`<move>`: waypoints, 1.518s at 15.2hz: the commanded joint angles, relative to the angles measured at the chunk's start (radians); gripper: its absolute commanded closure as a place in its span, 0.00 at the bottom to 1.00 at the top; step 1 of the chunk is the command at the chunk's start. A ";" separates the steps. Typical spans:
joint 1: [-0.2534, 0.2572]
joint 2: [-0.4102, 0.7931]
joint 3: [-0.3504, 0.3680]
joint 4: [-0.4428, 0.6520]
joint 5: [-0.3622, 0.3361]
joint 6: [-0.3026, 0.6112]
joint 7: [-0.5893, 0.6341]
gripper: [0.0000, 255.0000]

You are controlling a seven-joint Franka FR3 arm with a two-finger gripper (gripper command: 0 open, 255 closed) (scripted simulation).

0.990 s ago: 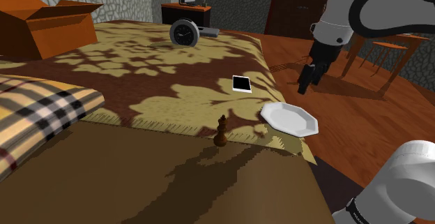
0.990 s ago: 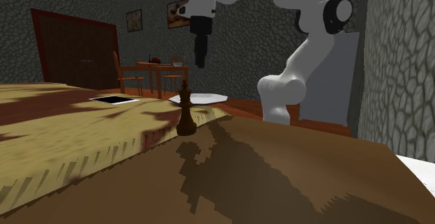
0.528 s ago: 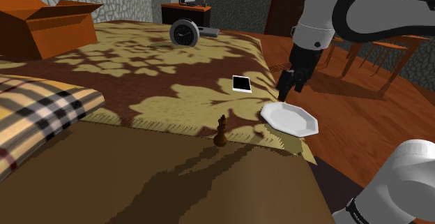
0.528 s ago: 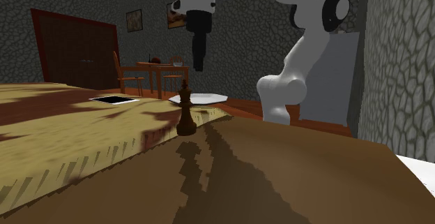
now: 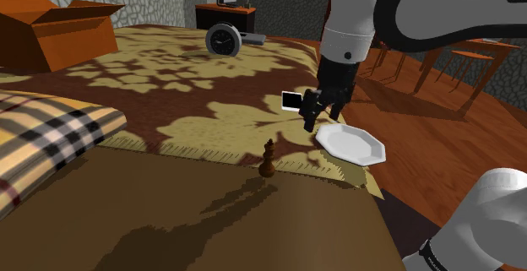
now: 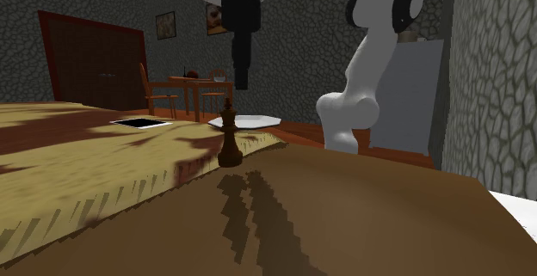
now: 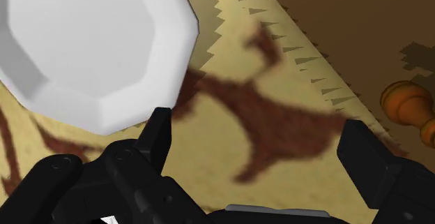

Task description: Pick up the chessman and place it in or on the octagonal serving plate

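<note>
Bedspread, plate and chessman

Patterned yellow-brown bedspread (image 5: 169, 84), apparently on a bed, carries a white octagonal plate (image 5: 350, 143). Dark chessman (image 5: 268, 159) stands upright near it, at the fringe. Black gripper (image 5: 312, 119) hovers between them, jaws open, empty.

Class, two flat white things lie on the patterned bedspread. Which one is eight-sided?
The white plate at the fringed corner of the bedspread: its rim has eight straight edges. The other, a white-bordered slab, is rectangular.

The dark chess piece (image 6: 228, 134) stands upright on the brown surface (image 6: 361, 205). The black gripper (image 6: 242, 83) hangs higher up, pointing down. A white plate (image 6: 256, 120) lies behind the piece.
</note>
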 commanded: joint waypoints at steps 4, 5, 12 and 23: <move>0.007 0.134 0.100 0.119 0.009 0.017 0.135 0.00; 0.008 0.164 0.120 0.147 0.005 0.020 0.163 0.00; 0.017 0.307 0.205 0.252 -0.030 0.052 0.290 0.00; 0.019 0.310 0.209 0.179 -0.030 0.127 0.290 0.00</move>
